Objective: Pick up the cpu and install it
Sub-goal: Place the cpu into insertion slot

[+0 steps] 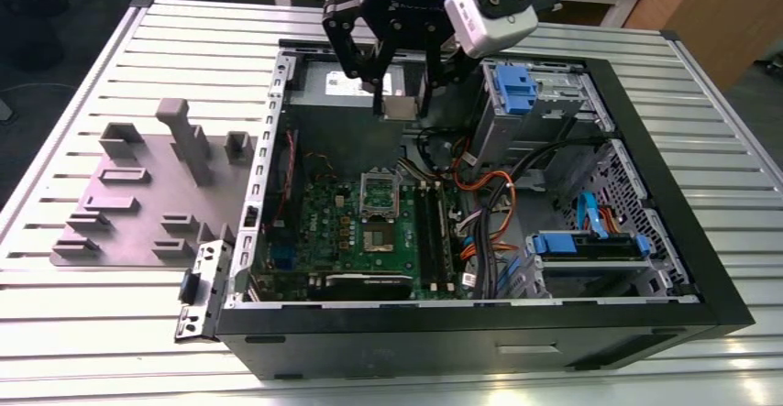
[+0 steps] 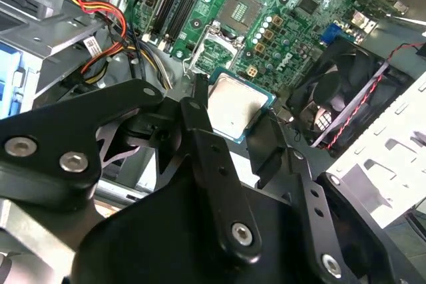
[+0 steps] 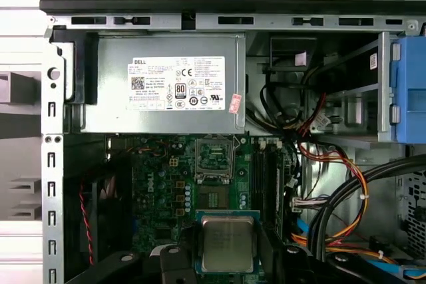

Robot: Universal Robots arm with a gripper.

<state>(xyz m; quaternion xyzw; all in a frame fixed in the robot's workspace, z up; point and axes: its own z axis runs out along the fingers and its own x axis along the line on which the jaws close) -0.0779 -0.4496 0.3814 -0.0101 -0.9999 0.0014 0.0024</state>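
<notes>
My gripper (image 1: 401,102) is shut on the cpu (image 1: 401,107), a small square chip with a silvery top. It hangs above the open computer case, over the back part near the power supply. In both wrist views the black fingers (image 3: 182,257) press on two opposite edges of the cpu (image 3: 227,243) (image 2: 234,104). Below it on the green motherboard (image 1: 325,218) lies the bare socket (image 1: 380,236) (image 3: 214,198) (image 2: 239,9), with its metal frame (image 1: 380,189) (image 3: 214,153) folded open beside it.
A grey power supply with a white label (image 3: 163,84) fills the case's back. Orange, red and black cables (image 1: 490,195) run beside the board, near blue drive caddies (image 1: 588,244). A black fan (image 2: 346,91) sits by the case wall. A grey fixture plate (image 1: 135,195) lies outside, on the exterior view's left.
</notes>
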